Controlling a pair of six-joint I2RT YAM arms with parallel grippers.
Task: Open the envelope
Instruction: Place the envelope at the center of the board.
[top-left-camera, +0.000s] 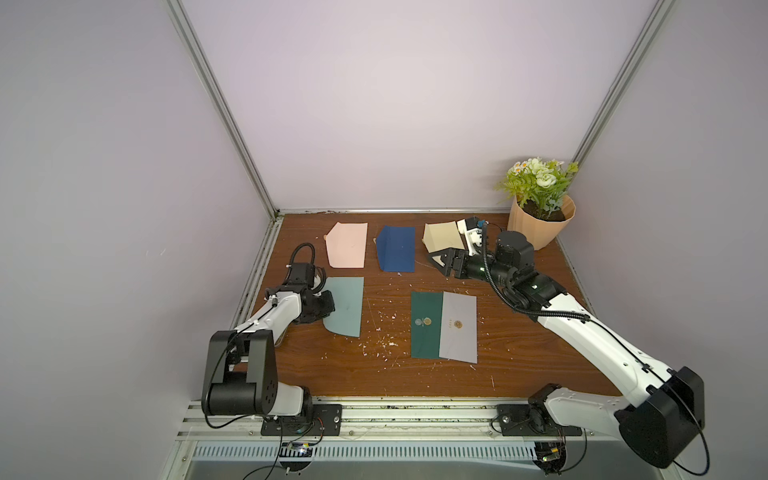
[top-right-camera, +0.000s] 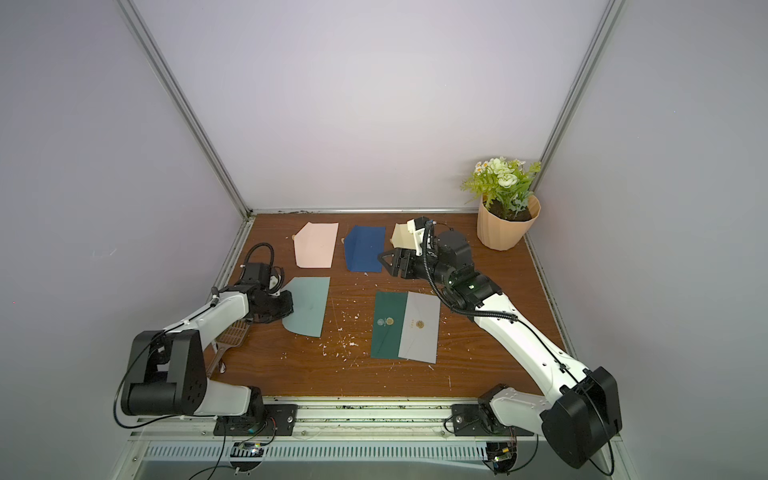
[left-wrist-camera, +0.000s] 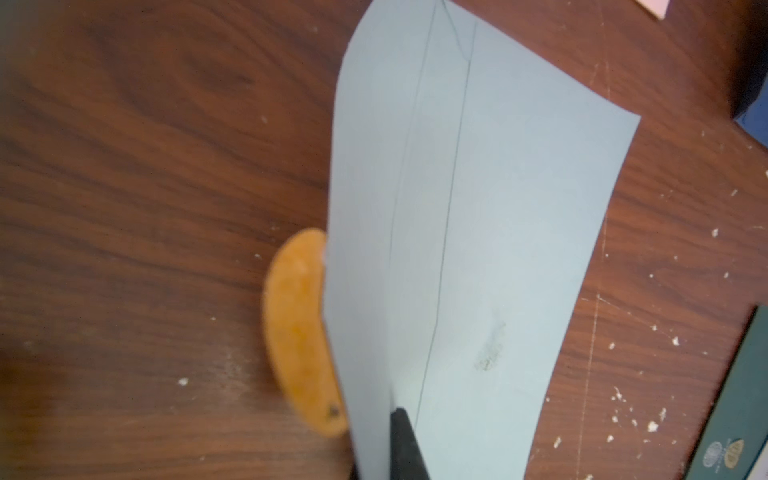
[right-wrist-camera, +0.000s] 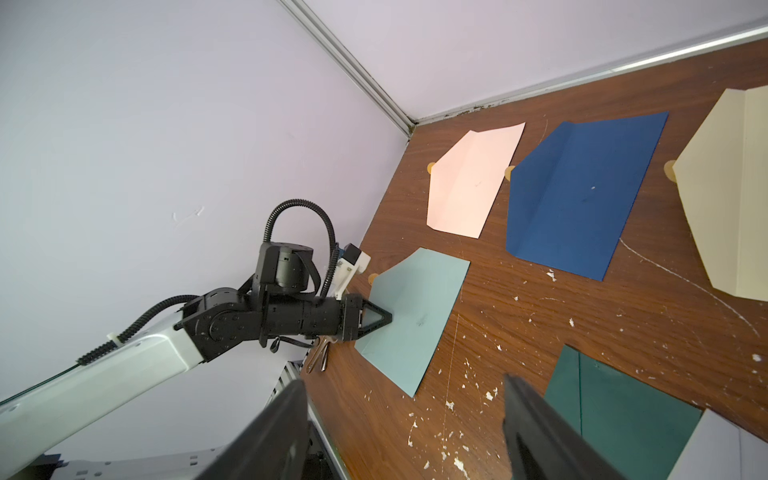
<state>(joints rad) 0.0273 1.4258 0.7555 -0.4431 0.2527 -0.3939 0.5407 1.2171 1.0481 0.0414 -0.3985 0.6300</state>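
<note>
Flap work on the teal envelope (top-left-camera: 345, 306): it lies at the left side of the table (top-left-camera: 519, 353), flap looking already folded out, orange seal (left-wrist-camera: 297, 328) poking past its edge. Left gripper (right-wrist-camera: 384, 319) has its tips on the paper's edge, pinching it; right gripper (right-wrist-camera: 405, 380) hangs wide apart, holding nothing. I'd back off low and slow so the sheet doesn't drag or flop shut.

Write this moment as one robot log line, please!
left pincer: pinching teal envelope | flap: unfolded | right pincer: open, empty
</note>
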